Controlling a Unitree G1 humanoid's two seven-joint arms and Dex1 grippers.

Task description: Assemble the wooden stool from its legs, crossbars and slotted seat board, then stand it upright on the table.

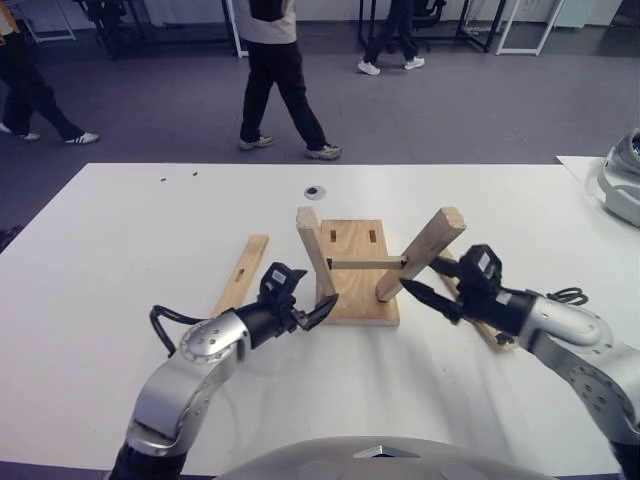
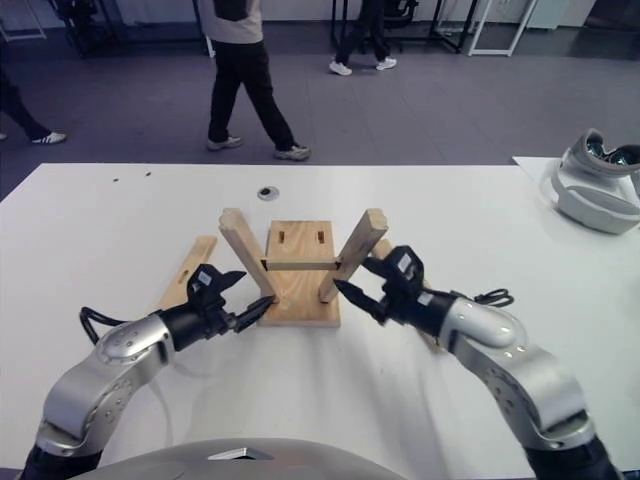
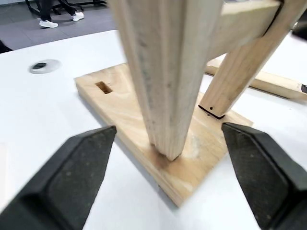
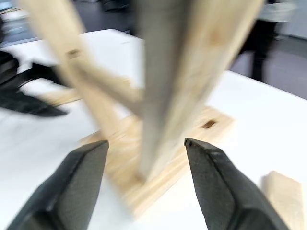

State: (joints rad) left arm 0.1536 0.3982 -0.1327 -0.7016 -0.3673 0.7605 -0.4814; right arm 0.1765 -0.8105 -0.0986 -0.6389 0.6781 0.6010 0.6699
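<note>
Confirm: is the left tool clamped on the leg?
No, the left tool is open, with clear gaps between it and the leg on both sides.

left gripper (image 3: 169, 128) and right gripper (image 4: 146, 141), fingers spread

Left leg (image 1: 314, 248), right leg (image 1: 425, 250) and crossbar (image 1: 365, 264) stand in my way over the seat board (image 1: 360, 298). Loose plank (image 1: 243, 268) lies left, second plank (image 3: 268, 82) right. I have room over the near table (image 1: 400, 390).

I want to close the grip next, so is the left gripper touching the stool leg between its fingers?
Apart. The left wrist view shows the left gripper open astride the leg, seat board and table visible in the gap on each side.
</note>
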